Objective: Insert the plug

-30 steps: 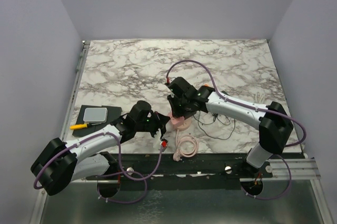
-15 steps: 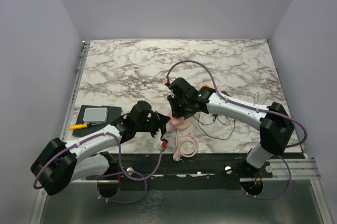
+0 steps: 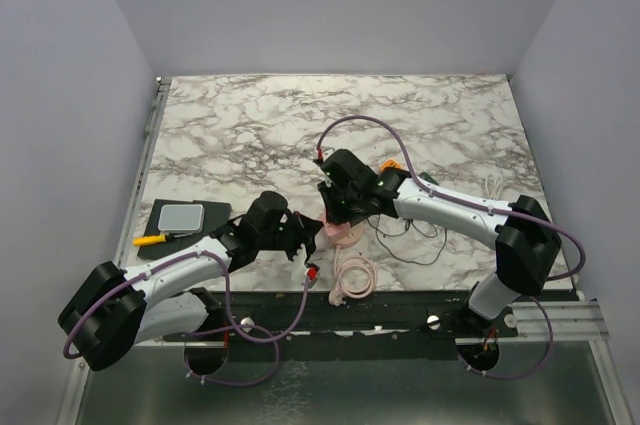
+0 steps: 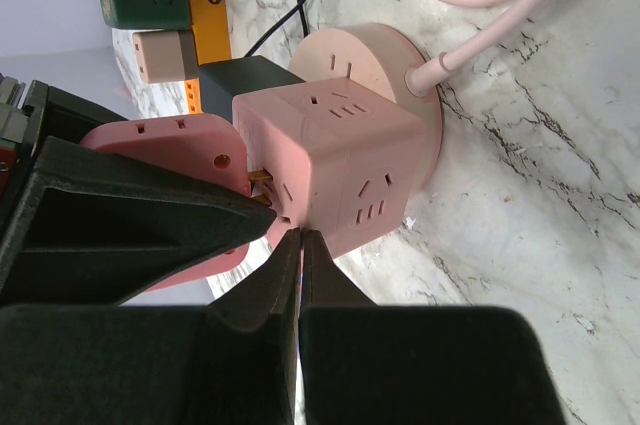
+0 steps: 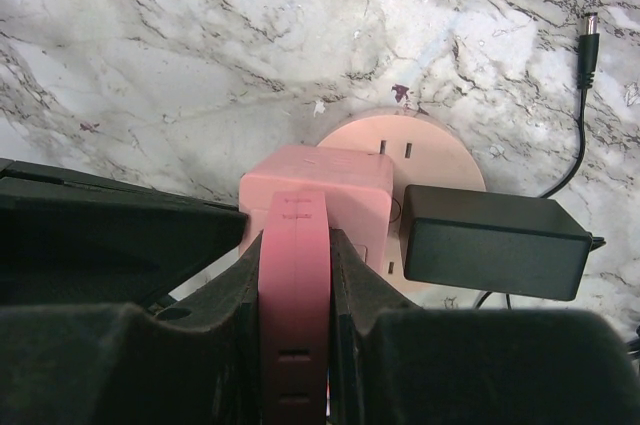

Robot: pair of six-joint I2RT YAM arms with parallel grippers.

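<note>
Pink cube (image 3: 343,229) is sitting by the near edge of the marble table (image 3: 230,135), seen from the top. The right gripper (image 3: 336,213) is hanging just behind the cube and the left gripper (image 3: 304,236) just to its left. Both are crowding it, and I can't tell from up here whether they're touching. A pink cable (image 3: 352,278) is lying coiled in front of the cube.

Left wrist: the cube is standing on a round base (image 4: 395,65). The left fingers (image 4: 270,285) are pressing together tip to tip with nothing between them, tips at the cube's lower corner; touching or not, can't tell. The plug (image 4: 170,170), a darker pink, is sitting beside the cube. Its brass prongs (image 4: 262,183) are reaching the cube face, depth unclear.

Right wrist: the right fingers (image 5: 350,280) are clamping the plug edge-on, one on each side. The plug's front end is just short of the cube. A black adapter (image 5: 490,240) is sitting on the base just right of the cube.
</note>
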